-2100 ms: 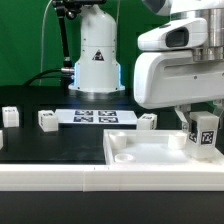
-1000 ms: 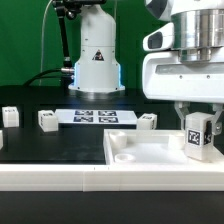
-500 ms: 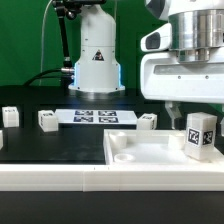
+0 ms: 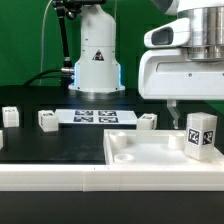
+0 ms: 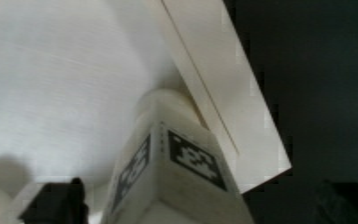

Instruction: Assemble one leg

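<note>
The leg (image 4: 201, 135), a white post with a black-and-white tag, stands upright in the corner of the large white rimmed tabletop piece (image 4: 140, 160) at the exterior view's right. My gripper (image 4: 190, 104) hangs just above the leg, open, with one finger (image 4: 172, 105) showing beside it and clear of it. In the wrist view the leg (image 5: 172, 165) rises between my two dark fingertips (image 5: 51, 202), which stand apart from its sides, next to the tabletop's rim (image 5: 220, 90).
Three more white legs lie on the black table behind: two (image 4: 46, 120) (image 4: 8, 116) at the exterior view's left, one (image 4: 147, 121) near the middle. The marker board (image 4: 95, 117) lies in front of the robot base (image 4: 97, 55).
My gripper has let go of the leg. The leg stays standing upright in the tabletop's corner.
</note>
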